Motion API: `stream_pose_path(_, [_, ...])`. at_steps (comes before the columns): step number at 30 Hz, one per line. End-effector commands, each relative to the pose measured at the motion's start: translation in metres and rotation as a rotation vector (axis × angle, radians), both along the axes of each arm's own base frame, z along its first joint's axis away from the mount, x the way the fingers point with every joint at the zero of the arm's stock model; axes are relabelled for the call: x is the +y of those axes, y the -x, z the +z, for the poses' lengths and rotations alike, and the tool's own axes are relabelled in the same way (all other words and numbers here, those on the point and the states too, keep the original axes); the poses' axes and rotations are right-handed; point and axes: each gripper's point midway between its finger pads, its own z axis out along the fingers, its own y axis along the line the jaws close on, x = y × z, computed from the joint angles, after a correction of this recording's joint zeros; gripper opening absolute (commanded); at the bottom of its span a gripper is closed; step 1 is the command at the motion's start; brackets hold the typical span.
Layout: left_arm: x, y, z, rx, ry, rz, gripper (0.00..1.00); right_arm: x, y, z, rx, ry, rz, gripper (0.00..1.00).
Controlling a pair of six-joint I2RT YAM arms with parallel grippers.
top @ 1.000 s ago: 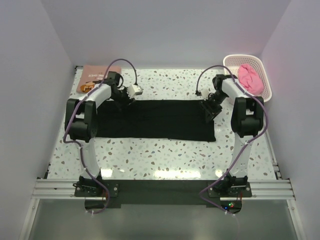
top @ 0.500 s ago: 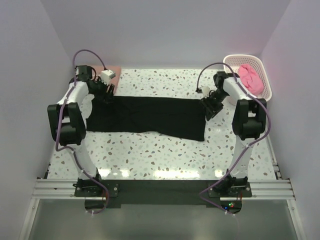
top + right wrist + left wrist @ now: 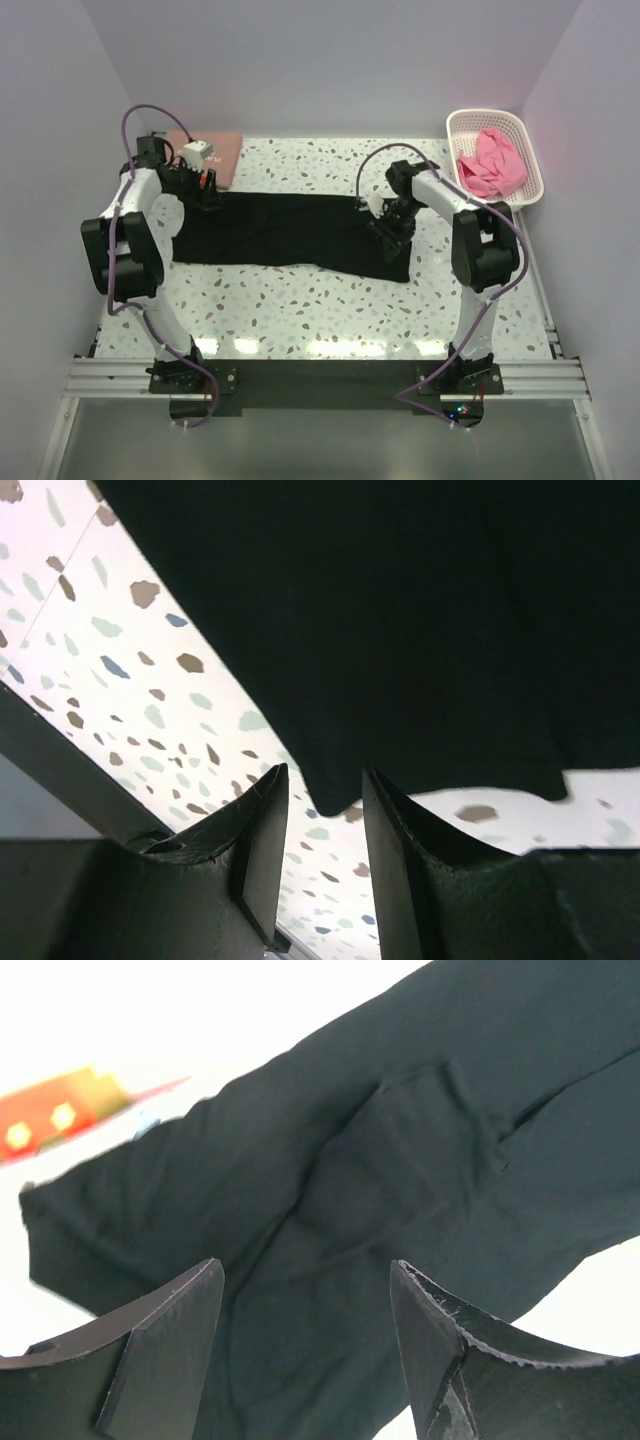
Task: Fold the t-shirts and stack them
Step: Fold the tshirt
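Note:
The black t-shirt lies as a long flat strip across the middle of the table. My left gripper hovers over its back left corner; in the left wrist view the gripper is open, with black cloth below it and nothing between the fingers. My right gripper is over the shirt's right end; in the right wrist view the gripper is open, with a corner of the black cloth showing in the gap, unclamped. The folded salmon-pink t-shirt lies at the back left. The bright pink t-shirt is crumpled in the basket.
The white lattice basket stands at the back right corner by the wall. Walls close in the table at the left, back and right. Speckled tabletop shows in front of the black shirt.
The black shirt has slid left and its right edge has drawn in. My left gripper moved left to the shirt's back left corner. My right gripper moved left over the cloth.

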Motion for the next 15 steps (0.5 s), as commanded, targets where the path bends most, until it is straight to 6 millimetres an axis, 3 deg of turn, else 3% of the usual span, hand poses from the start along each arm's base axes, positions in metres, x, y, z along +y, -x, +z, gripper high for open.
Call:
stream_pose_path(1, [0.007, 0.018, 0.017, 0.001, -0.006, -0.006, 0.72, 0.005, 0.005, -0.012, 0.004, 0.007, -0.003, 0.39])
stream_pose_path(5, [0.016, 0.061, -0.027, 0.123, -0.085, -0.023, 0.69, -0.015, 0.009, -0.035, 0.012, 0.104, 0.021, 0.36])
stream_pose_path(7, [0.027, 0.072, -0.042, 0.150, -0.148, 0.001, 0.69, -0.027, 0.009, -0.040, 0.007, 0.137, 0.032, 0.35])
stream_pose_path(12, [0.050, 0.114, -0.088, 0.309, -0.268, 0.041, 0.66, -0.072, 0.008, -0.045, 0.011, 0.249, 0.020, 0.32])
stream_pose_path(15, [0.062, 0.137, -0.104, 0.376, -0.314, 0.059, 0.63, -0.105, 0.006, -0.046, 0.011, 0.313, 0.019, 0.31])
